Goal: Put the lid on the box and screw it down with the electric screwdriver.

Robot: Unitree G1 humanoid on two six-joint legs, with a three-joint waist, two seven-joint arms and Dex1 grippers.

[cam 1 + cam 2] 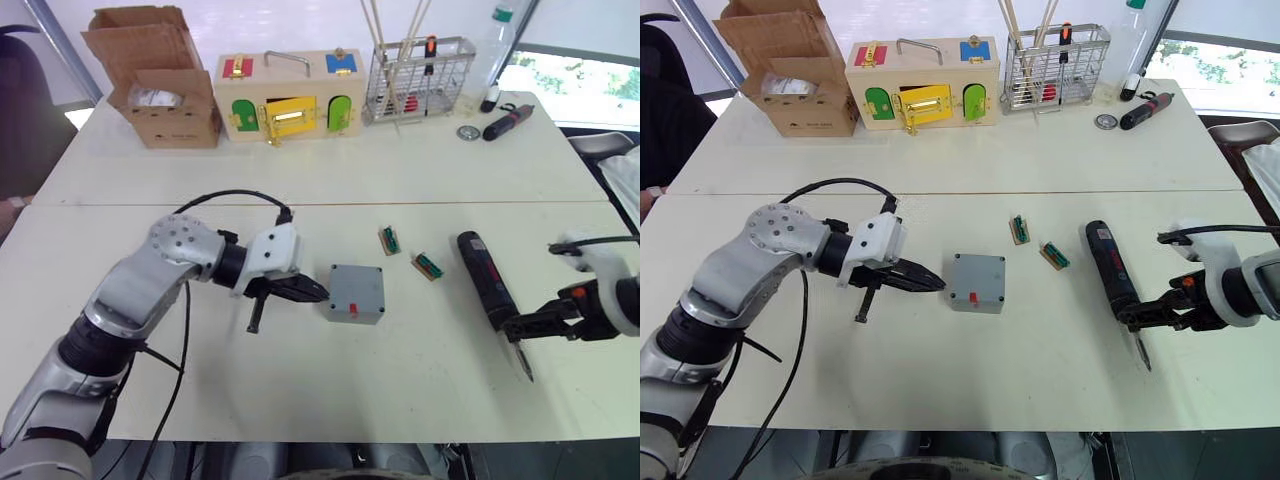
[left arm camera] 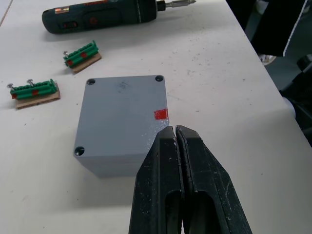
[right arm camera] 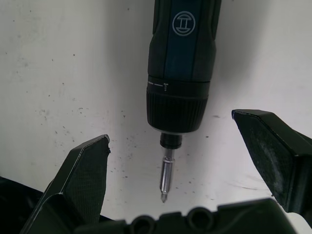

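Right claw [image 3: 178,146] wide open astride electric screwdriver [image 3: 183,63] bit, left claw [image 2: 175,141] closed, empty.

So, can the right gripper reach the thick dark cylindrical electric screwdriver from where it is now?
Probably yes: the right gripper is open astride the bit end of the dark cylindrical electric screwdriver, nothing lying between.

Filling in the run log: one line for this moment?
lid on box | left gripper shut beside it | right gripper open around screwdriver bit end
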